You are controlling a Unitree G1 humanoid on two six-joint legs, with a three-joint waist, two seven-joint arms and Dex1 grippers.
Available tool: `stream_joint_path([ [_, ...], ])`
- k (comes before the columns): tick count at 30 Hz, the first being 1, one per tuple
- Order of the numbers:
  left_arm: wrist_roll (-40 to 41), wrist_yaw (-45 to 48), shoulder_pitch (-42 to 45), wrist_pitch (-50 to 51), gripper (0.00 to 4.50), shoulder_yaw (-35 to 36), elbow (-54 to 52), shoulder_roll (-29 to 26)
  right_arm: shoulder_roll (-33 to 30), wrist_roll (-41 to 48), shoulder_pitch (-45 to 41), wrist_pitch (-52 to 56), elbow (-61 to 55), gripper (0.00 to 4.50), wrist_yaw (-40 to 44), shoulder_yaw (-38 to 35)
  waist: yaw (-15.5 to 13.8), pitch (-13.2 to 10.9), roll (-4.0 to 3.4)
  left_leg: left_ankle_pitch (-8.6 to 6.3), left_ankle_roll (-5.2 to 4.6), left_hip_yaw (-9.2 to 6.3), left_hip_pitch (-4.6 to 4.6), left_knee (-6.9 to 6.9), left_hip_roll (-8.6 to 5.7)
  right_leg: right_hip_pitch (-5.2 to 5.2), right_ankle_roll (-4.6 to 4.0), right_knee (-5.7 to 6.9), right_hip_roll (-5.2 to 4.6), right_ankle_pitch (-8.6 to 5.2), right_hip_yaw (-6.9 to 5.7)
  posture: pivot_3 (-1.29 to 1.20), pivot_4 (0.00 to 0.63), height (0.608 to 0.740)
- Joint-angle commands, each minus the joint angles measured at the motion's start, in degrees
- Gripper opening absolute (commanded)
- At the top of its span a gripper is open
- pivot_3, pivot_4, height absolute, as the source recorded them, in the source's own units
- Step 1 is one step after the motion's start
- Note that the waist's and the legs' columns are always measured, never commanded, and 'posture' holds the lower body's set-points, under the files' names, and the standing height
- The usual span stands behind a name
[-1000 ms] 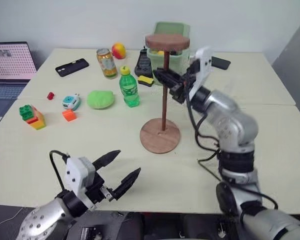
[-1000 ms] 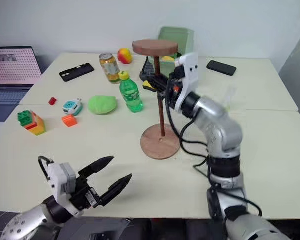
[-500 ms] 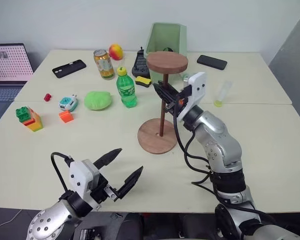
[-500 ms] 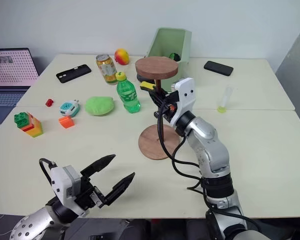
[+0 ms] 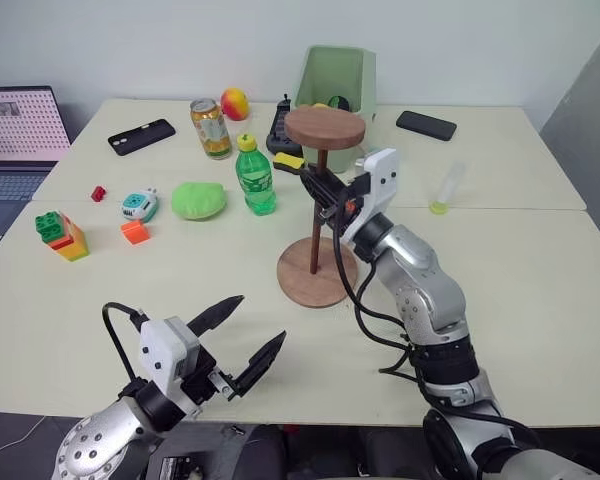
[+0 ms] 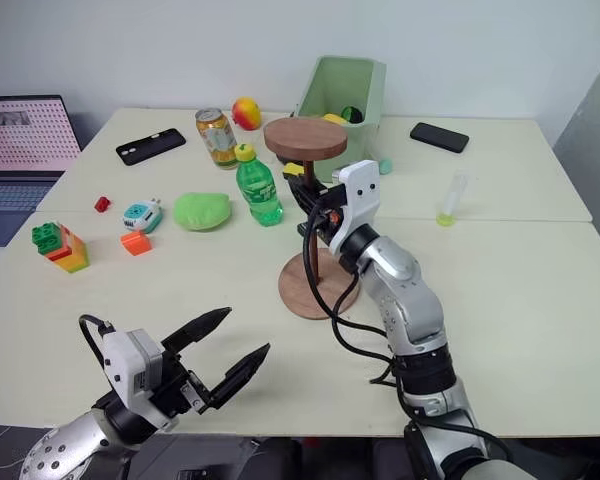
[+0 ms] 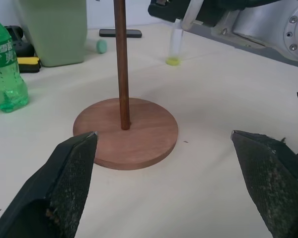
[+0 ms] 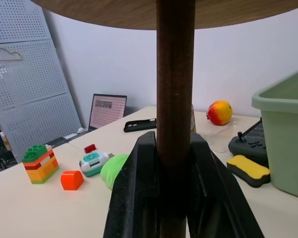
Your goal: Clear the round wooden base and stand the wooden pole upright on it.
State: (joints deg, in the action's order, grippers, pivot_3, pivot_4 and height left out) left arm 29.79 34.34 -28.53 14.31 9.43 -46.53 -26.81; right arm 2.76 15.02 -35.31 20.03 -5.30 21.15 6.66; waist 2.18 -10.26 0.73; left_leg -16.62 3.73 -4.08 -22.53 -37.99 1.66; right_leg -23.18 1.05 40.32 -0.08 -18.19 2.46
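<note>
Right arm is reaching forward over the table, elbow bent, silver forearm angling up and toward the robot's left, black cables looping beside it. White wrist housing is sitting just behind the right gripper [image 5: 320,190], which is pointing forward-left and slightly upward. Its two black fingers [image 8: 139,198] are clamping from both sides on the thin dark-brown wooden rod with the thick round disc on top [image 5: 317,215], gripping the shaft below the disc.

Left arm is sitting low and close to the body, forearm roughly level. Left gripper [image 5: 248,340] is pointing forward and to the right, its two black tapered fingers [image 7: 69,183] spreading wide apart, holding nothing, hovering clear above the table edge.
</note>
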Motion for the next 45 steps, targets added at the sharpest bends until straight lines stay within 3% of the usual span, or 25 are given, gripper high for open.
stream_joint_path([
  [1,-0.46,0.4,-0.7,-1.65,4.5,0.53,-0.29,-0.16,-1.21,-1.65,0.12,-2.47,0.12,0.26,0.67,1.13,0.0,0.0,0.0,0.0,0.0,0.0,0.0,0.0,0.0,0.0,0.0,0.0,0.0,0.0,-0.01,0.0,0.15,0.74],
  [20,-0.72,0.87,-0.83,-2.34,4.5,1.24,-0.43,-0.55,-1.29,-0.92,3.63,0.32,-2.36,0.26,0.68,3.93,-0.12,0.42,0.09,0.0,-0.01,-0.03,0.11,0.0,0.01,0.06,0.0,0.04,0.0,0.0,0.03,0.0,0.15,0.74],
  [29,-0.39,0.12,-1.07,-1.82,4.5,1.35,-1.02,-0.87,-1.55,-4.07,4.67,-5.46,1.73,0.26,0.95,5.5,-0.11,0.71,0.11,0.0,-0.01,-0.02,0.21,0.01,-0.01,0.12,0.0,0.06,0.02,0.0,0.05,0.0,0.15,0.74],
  [36,-0.09,-0.19,-0.96,-1.48,4.5,1.43,-1.3,-1.18,-2.4,-6.28,3.52,-9.9,5.42,0.26,0.49,4.87,-0.13,0.68,0.07,-0.03,-0.03,-0.02,1.23,0.17,-0.05,1.25,-0.03,-0.29,0.13,-0.03,-0.03,0.0,0.15,0.74],
  [45,0.11,-0.53,-0.48,-1.25,4.5,1.66,-1.52,-1.41,-1.84,-6.58,4.41,-12.32,6.13,0.26,0.23,5.57,-0.16,0.69,0.07,-0.04,-0.03,-0.04,1.52,0.19,-0.04,1.55,-0.04,-0.34,0.15,-0.04,0.0,0.0,0.15,0.74],
])
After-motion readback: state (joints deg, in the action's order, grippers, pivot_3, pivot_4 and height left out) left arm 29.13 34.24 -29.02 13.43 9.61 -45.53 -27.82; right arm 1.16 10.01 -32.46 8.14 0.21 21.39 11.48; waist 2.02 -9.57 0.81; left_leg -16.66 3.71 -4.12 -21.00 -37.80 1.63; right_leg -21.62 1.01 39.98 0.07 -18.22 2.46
